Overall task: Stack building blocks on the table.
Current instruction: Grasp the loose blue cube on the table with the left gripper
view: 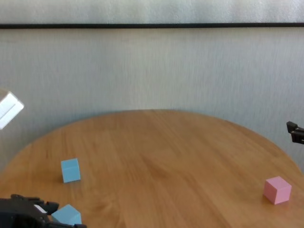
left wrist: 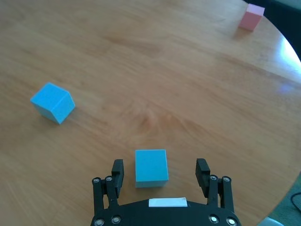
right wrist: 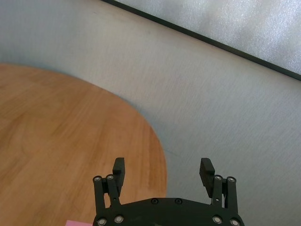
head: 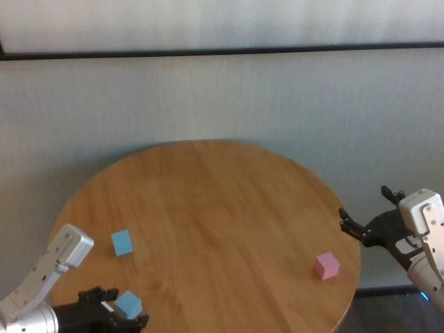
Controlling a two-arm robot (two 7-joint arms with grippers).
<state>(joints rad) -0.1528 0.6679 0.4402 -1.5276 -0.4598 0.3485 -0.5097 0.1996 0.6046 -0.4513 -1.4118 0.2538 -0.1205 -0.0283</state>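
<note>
Three building blocks are noted on the round wooden table (head: 208,208), none yet stacked. Largest first: the table top carries all three, well apart from one another. The far light blue block (head: 122,243) sits near the left edge of the table; the near light blue block (head: 128,304) lies at the near-left edge; the pink block (head: 327,266) rests near the right edge.

The left gripper (left wrist: 162,175) is seen low at the near-left edge, fingers spread wide, with the near light blue block (left wrist: 151,167) lying squarely between them and untouched on either side. The block's faces are judged roughly parallel to the finger pads, so a straight closure should seat it; as a cube, it offers no long axis.

The right gripper (head: 373,215) is held off the right edge of the table, raised, fingers spread and holding nothing, with the pink block just inboard of it.

The left arm is judged far nearer to both blue blocks; the right arm nearer to the pink.
</note>
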